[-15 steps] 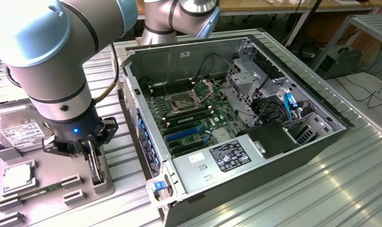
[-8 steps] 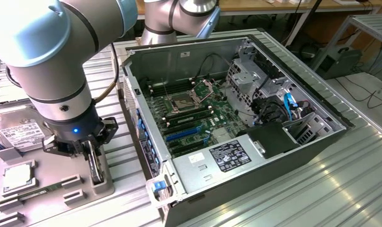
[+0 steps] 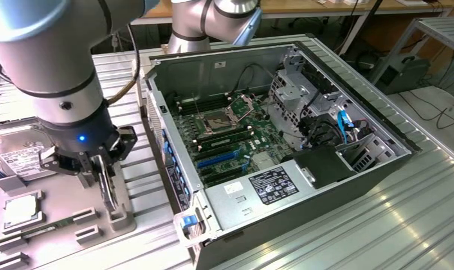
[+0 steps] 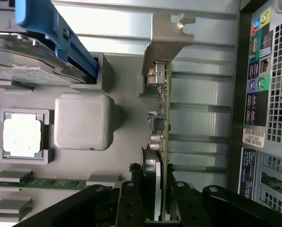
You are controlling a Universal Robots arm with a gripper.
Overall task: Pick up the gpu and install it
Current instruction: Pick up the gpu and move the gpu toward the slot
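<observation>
Gpu [image 4: 161, 118] clamped edge-on between gripper [image 4: 155, 201] fingers, held upright at grey parts tray [image 4: 127, 94], beside open computer case [image 3: 287, 140]; cpu [image 4: 22, 137] laid in tray.

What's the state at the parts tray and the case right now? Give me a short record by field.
gripper: down at the gpu, over the tray
gpu: held on edge over the gray tray, silver bracket at the end away from the gripper
in tray: cpu chip, hard drive, memory stick
computer case: side open, on the exterior view's right of the tray
blue expansion slots: nothing seated
gpu installed: not yet
</observation>
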